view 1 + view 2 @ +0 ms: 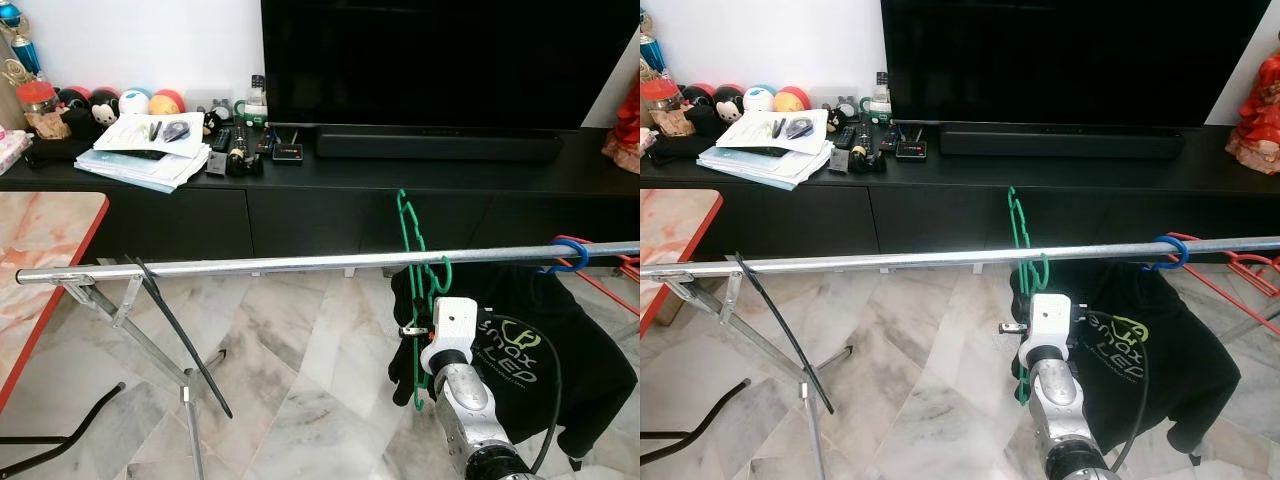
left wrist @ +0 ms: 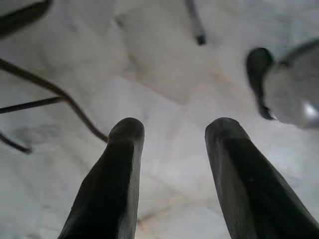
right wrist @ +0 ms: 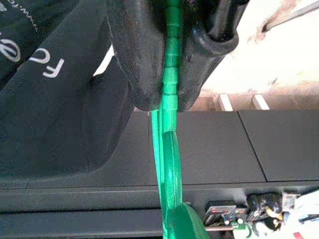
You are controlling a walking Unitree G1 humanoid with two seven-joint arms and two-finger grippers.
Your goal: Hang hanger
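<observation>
Marble floor (image 1: 300,380) | steel rail (image 1: 300,262) | right gripper (image 3: 167,97) clamps green hanger (image 1: 412,240)

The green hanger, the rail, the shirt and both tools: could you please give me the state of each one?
Green hanger: clamped in the right tool, held up at the rail, whether hooked on cannot be told.
Right tool: shut on the green hanger.
Left tool: open, empty, pointing at the floor.
Metal rail: horizontal on its stand.
Black shirt: hanging from the rail on a blue hanger.
</observation>
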